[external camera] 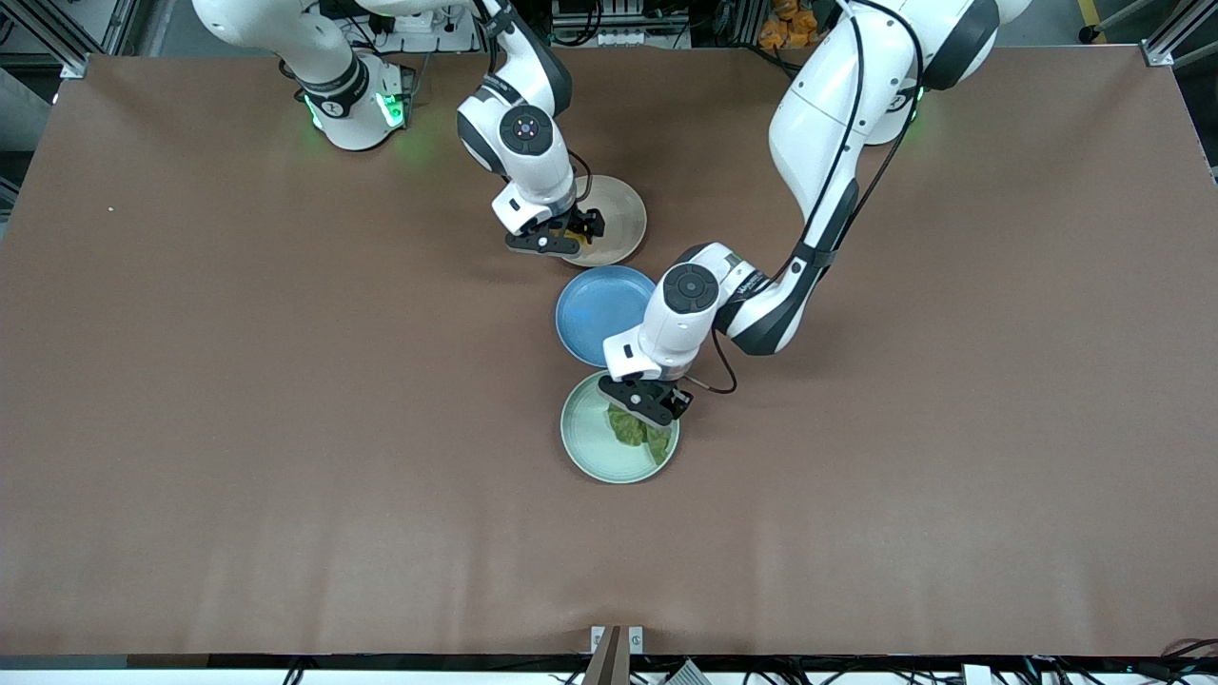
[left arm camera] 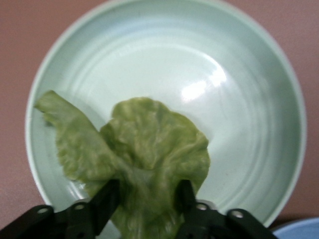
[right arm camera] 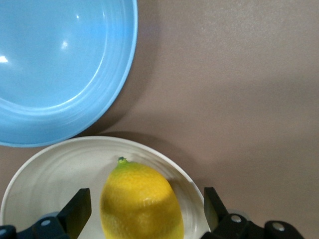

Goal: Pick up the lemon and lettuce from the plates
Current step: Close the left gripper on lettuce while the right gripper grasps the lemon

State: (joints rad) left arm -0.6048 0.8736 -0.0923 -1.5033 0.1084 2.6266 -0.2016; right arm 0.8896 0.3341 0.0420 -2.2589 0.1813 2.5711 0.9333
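Table (external camera: 285,428) of brown matte cloth, wide and bare toward both ends; three round plates bunched at its middle in a line running toward the front camera. Farthest, beige plate (external camera: 618,224), rim cut off under the right gripper (external camera: 561,236). Between, bright blue plate (external camera: 595,309). Nearest, mint green plate (external camera: 609,457), smooth and glossy, partly covered by the left gripper (external camera: 657,404).

Left gripper closing around the lettuce (left arm camera: 144,149), a crinkled green leaf lying on the green plate (left arm camera: 249,99); leaf's lower edge out of frame.

Right gripper spread wide, fingers (right arm camera: 77,209) either side of the lemon (right arm camera: 139,199), not touching. Smooth yellow lemon resting near the beige plate's (right arm camera: 50,169) rim, lower part cut off.
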